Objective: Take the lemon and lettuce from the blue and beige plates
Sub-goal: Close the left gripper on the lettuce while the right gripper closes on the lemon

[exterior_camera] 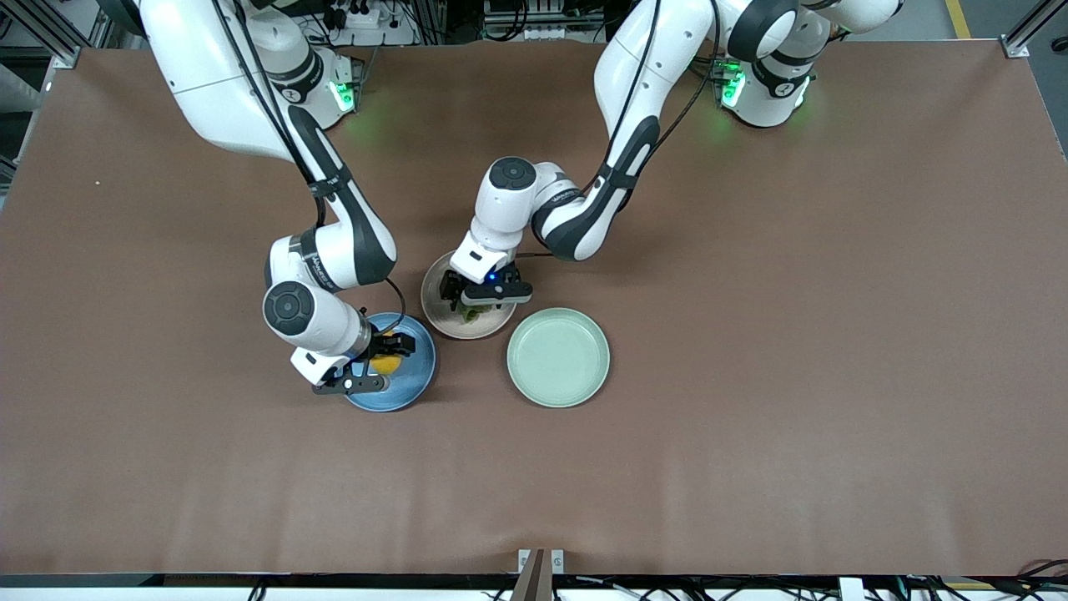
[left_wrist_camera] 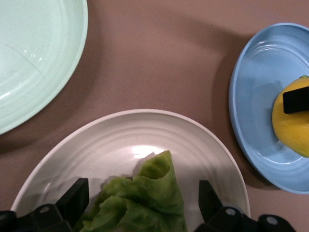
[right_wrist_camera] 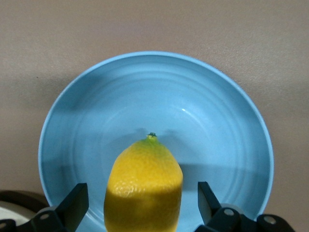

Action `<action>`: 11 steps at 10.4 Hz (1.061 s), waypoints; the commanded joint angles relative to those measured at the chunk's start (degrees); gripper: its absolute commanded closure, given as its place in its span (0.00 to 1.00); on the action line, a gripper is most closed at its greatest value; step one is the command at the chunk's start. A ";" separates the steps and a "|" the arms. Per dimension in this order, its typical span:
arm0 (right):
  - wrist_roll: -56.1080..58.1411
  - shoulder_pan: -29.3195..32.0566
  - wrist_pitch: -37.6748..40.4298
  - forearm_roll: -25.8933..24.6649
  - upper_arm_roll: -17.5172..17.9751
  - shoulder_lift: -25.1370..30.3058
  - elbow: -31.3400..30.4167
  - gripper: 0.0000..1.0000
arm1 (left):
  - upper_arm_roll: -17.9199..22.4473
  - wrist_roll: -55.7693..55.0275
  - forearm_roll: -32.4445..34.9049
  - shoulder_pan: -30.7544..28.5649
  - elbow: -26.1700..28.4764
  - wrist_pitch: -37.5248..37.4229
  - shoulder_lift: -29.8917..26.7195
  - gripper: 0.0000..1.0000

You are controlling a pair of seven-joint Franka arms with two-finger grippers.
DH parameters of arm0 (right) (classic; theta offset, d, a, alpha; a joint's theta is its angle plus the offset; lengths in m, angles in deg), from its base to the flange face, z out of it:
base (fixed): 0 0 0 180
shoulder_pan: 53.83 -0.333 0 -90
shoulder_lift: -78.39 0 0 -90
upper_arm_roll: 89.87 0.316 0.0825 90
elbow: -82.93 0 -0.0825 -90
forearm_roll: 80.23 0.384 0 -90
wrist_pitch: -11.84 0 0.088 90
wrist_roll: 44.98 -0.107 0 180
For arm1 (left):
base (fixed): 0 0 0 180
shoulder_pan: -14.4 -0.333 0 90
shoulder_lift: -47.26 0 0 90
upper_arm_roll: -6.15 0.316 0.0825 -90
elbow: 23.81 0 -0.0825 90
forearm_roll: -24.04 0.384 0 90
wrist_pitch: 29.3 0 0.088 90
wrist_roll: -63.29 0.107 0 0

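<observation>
A yellow lemon [exterior_camera: 386, 364] lies in the blue plate [exterior_camera: 419, 376]. My right gripper [exterior_camera: 380, 361] is down in that plate, open, with a finger on each side of the lemon [right_wrist_camera: 145, 183] and a gap on both sides; the blue plate [right_wrist_camera: 154, 92] fills the right wrist view. A green lettuce leaf [exterior_camera: 472, 315] lies on the beige plate [exterior_camera: 437, 307]. My left gripper [exterior_camera: 477, 302] is low over it, open, its fingers astride the lettuce [left_wrist_camera: 145, 205] on the beige plate [left_wrist_camera: 145, 128].
An empty pale green plate [exterior_camera: 558, 357] sits beside the beige plate toward the left arm's end, also in the left wrist view [left_wrist_camera: 29, 58]. The left wrist view also shows the blue plate [left_wrist_camera: 256, 96] with the lemon [left_wrist_camera: 289, 130]. The three plates lie close together.
</observation>
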 commanded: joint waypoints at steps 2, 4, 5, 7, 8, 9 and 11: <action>-0.82 -0.66 -0.97 1.36 -0.35 -0.52 -0.18 0.04 | 1.19 -3.52 1.65 1.09 -1.64 0.77 1.17 0.28; -0.82 -0.75 -0.97 1.36 -0.35 -0.52 -0.18 0.29 | 1.10 -4.24 1.65 1.09 -1.55 0.77 0.91 0.75; -0.82 -0.92 -0.97 1.36 -0.35 -0.52 -0.18 0.41 | 1.10 -4.33 1.39 1.09 -1.47 0.77 0.47 0.83; -0.90 -0.93 -0.79 1.36 -0.35 -0.52 -0.18 0.70 | 0.66 -4.24 1.21 1.09 -1.29 0.51 -0.67 1.00; -0.90 -0.93 -0.79 1.36 -0.35 -0.52 -0.18 0.81 | 0.58 -4.24 1.21 1.09 -1.11 0.42 -1.02 1.00; -0.99 -0.84 -0.62 1.36 -0.35 -0.43 -0.18 0.86 | 0.57 -4.24 1.21 1.09 -1.03 0.16 -1.20 1.00; -1.17 -0.49 0.87 1.36 -0.35 0.09 -0.01 0.87 | 0.49 -3.89 1.12 0.92 -0.68 -1.33 -2.34 1.00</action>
